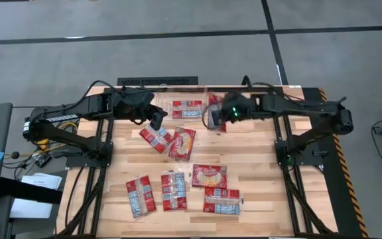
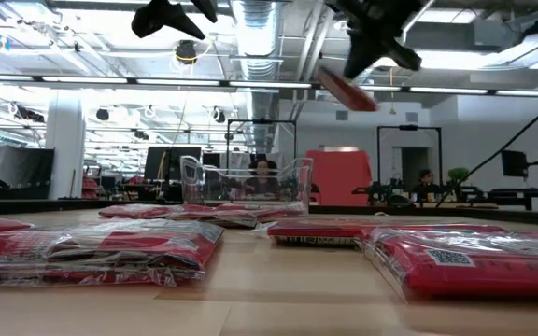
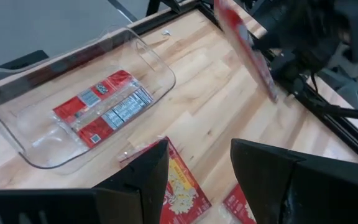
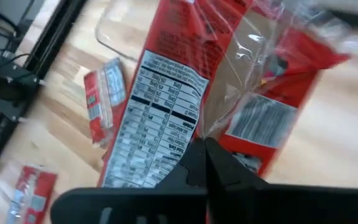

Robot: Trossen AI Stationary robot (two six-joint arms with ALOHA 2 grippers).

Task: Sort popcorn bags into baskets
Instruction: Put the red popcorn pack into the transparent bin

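Where the high view looks down, the right gripper [image 1: 216, 118] hangs beside the clear tub [image 1: 204, 95] at the table's far edge, w/ the left gripper [image 1: 156, 120] near. Low view: a popcorn bag [image 2: 346, 91] held aloft, tilted. Left wrist: fingers [image 3: 148, 171] apart, empty; one packet [image 3: 103, 107] in the tub. Right wrist: fingers pinch the bag, prob. closed tight.

- Evenly lit from overhead, soft short shadows under arms on the table [image 1: 257, 166].
- Glare from ceiling light strips [image 2: 250, 28] in low view.
- Near packets [image 2: 474, 261] fairly sharp there.
- Held bag [image 4: 166, 112] motion-blurred, wrapper glinting.
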